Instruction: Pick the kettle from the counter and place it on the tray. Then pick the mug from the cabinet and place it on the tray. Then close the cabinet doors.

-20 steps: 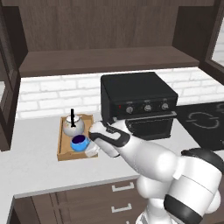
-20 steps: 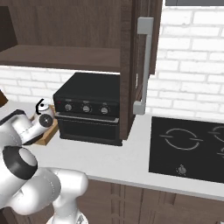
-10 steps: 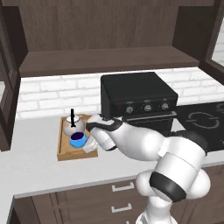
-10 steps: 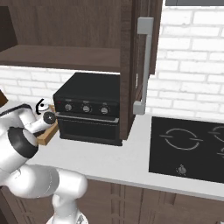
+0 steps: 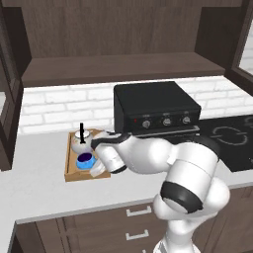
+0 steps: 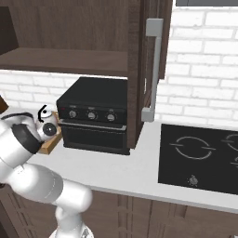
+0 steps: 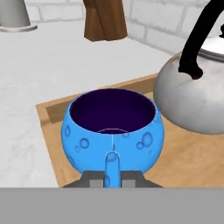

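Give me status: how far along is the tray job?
Done: kettle sits on the tray. In hand: mug is over the tray beside the kettle, gripper shut on its handle, not yet released. Left: let go, then close the cabinet doors, which stand open.

Left base view: behind-left, looking down over counter (image 5: pixel 39 183) | Right base view: behind-right, sharing black oven (image 6: pixel 95 118) | Hand view: close on tray (image 7: pixel 192 162)
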